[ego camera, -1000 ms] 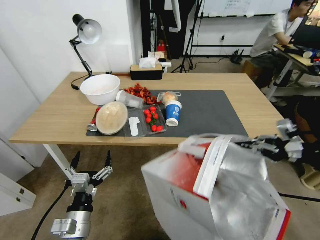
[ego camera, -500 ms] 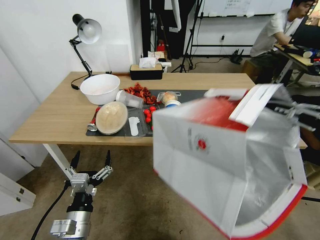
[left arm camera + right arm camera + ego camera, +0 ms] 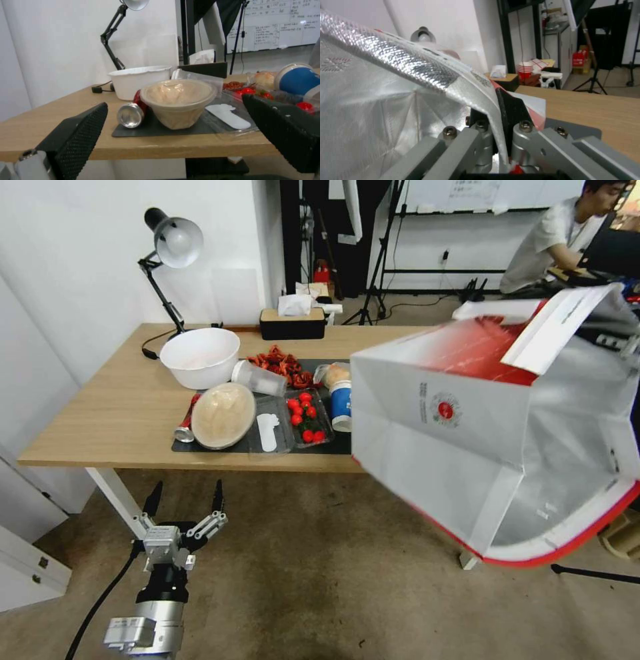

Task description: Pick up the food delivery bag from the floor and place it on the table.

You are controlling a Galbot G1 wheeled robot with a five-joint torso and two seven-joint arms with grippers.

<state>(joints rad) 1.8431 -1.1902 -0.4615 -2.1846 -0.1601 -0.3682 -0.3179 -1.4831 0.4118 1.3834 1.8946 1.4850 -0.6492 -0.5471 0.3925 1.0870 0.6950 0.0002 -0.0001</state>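
The food delivery bag [image 3: 467, 447], white and red with silver foil lining and a round red logo [image 3: 445, 410], hangs tilted in the air at the right and hides the right half of the table [image 3: 120, 413]. Its open mouth faces right and down. In the right wrist view my right gripper [image 3: 495, 110] is shut on the bag's foil-lined rim [image 3: 453, 82], above the wooden table top [image 3: 586, 105]. My left gripper [image 3: 185, 499] is parked low in front of the table's left end. It is open with nothing between its fingers [image 3: 76, 135].
On the table's dark mat stand a lidded bowl [image 3: 223, 415], a tray of tomatoes [image 3: 307, 417], a blue cup [image 3: 341, 403] and a can [image 3: 185, 428]. A lamp [image 3: 175, 243] and tissue box [image 3: 292, 323] stand at the back. A white cabinet [image 3: 27, 567] is at left.
The right gripper has lifted the bag from low in front of the table, up and to the right, level with the table top. The left arm has not moved.
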